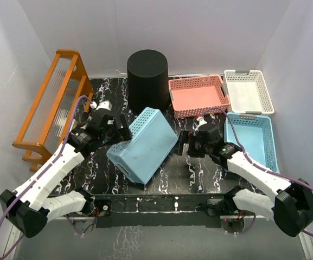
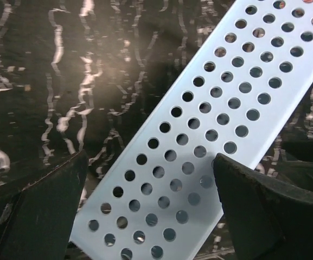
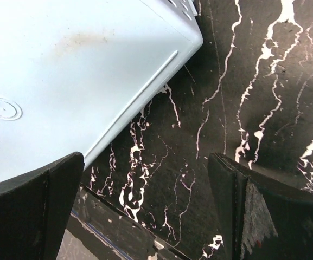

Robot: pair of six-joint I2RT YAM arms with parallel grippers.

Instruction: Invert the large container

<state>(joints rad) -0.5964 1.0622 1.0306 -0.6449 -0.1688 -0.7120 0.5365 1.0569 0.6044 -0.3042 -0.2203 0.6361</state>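
A black round ribbed bucket, stands at the back of the table, and its upper face looks flat and closed. Neither gripper touches it. My left gripper is open in front of it, at the left side of the large container, a big light-blue perforated basket that lies tipped on its side mid-table. In the left wrist view my gripper straddles the basket's perforated wall without clamping it. My right gripper is open and empty at that basket's right corner. The right wrist view shows it over bare marble beside the basket's smooth bottom.
A wooden rack stands at the far left. A pink basket, a white basket and a blue basket sit upright at the right. The table's front rail lies just below my right gripper.
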